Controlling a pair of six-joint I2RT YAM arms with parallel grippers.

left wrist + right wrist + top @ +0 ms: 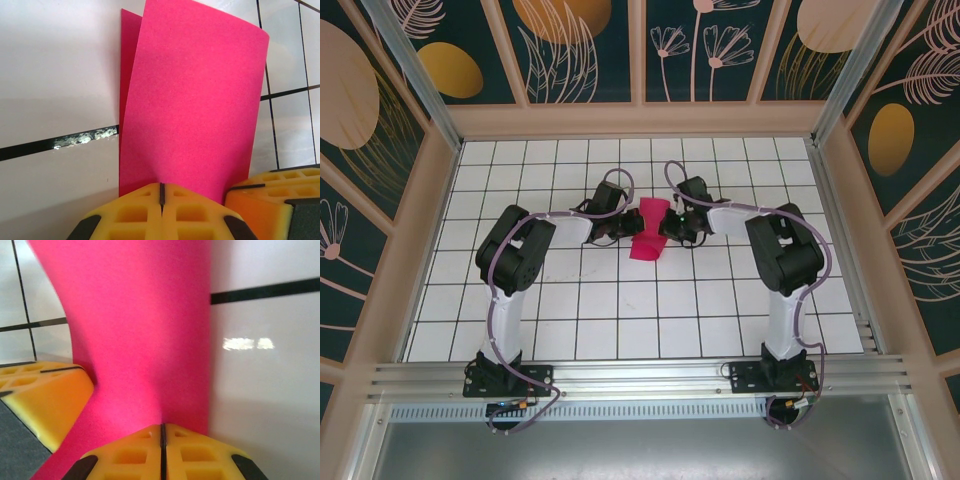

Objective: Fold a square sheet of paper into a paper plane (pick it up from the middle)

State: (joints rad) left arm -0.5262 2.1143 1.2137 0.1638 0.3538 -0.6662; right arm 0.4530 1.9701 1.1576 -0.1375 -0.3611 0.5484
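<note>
Pinching the square sheet of paper [648,243], left jaws sit closed on one edge, right jaws slightly open at the opposite one; seemingly one fold done, most remaining.

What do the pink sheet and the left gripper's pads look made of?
Pink sheet: thin paper, matte, faintly grained, curving softly where pinched. Left gripper pads: yellow, matte, probably moulded foam or soft rubber, with square pockets.
</note>
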